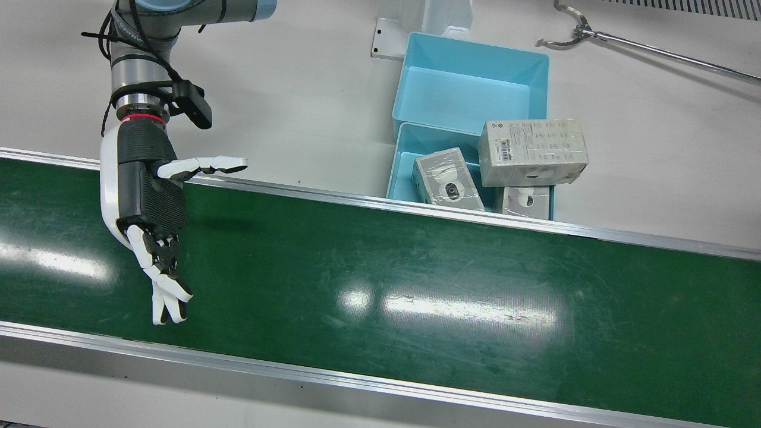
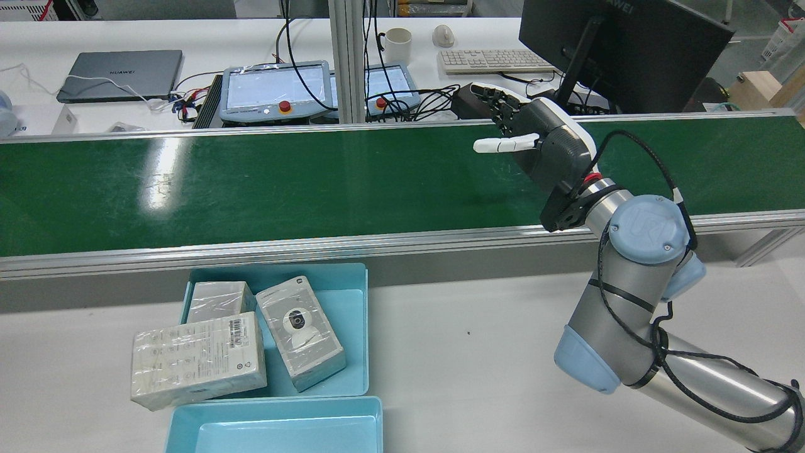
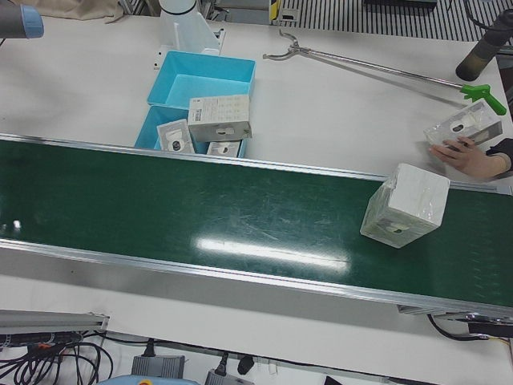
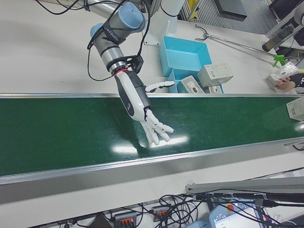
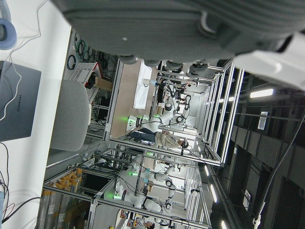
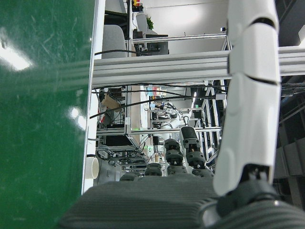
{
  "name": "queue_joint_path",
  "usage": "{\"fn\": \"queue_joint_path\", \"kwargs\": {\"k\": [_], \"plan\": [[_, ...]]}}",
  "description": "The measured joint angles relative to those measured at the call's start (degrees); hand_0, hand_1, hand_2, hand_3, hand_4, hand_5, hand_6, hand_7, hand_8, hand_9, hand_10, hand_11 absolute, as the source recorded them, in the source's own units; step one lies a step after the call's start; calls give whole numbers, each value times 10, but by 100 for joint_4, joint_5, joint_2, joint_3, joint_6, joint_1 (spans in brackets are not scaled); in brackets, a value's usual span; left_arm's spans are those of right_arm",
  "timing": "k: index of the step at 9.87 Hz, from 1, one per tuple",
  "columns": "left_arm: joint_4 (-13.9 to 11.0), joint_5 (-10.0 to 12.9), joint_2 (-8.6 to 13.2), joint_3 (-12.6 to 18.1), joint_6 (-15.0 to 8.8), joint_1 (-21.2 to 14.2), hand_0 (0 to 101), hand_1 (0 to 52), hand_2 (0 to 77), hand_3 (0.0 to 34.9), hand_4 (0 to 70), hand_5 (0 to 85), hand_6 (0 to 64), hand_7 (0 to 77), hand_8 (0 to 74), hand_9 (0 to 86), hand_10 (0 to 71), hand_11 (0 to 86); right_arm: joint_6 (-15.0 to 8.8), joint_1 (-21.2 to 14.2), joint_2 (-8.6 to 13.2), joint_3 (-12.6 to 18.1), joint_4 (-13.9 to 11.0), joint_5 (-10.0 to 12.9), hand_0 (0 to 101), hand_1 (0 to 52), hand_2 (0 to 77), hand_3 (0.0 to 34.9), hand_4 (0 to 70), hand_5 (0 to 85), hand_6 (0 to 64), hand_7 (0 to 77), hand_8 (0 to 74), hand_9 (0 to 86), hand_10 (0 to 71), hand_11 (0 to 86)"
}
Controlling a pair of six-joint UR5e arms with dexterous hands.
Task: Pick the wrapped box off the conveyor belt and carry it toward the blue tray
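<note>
A wrapped white box (image 3: 405, 204) lies on the green conveyor belt (image 3: 200, 216), far toward the robot's left end; its edge shows in the right-front view (image 4: 298, 108). My right hand (image 1: 148, 202) hovers open over the belt, palm sideways with its fingers spread, and holds nothing; it also shows from behind (image 2: 541, 141). It is well apart from the box. The near blue tray (image 1: 404, 157) holds several wrapped boxes, and a large box (image 1: 532, 151) rests across its rim. Only the dark palm, fingertips and part of the thumb of my left hand (image 5: 167, 24) show.
A second, empty blue tray (image 1: 469, 89) stands behind the first. A metal reacher tool (image 3: 377, 68) lies on the white table. At the belt's far end a person's hand (image 3: 469, 156) holds another wrapped box (image 3: 465, 128). Beyond the belt are a laptop (image 2: 119, 72) and a monitor (image 2: 629, 50).
</note>
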Motion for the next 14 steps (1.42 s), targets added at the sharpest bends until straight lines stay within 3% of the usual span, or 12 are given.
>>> {"fn": "queue_joint_path", "kwargs": {"k": [14], "plan": [[0, 0, 0, 0, 0, 0, 0, 0, 5, 0, 0, 11, 5, 5, 5, 0, 5, 5, 67, -52, -58, -89, 24, 6, 472, 142, 98, 0, 76, 169, 22, 16, 5, 33, 0, 5]]}}
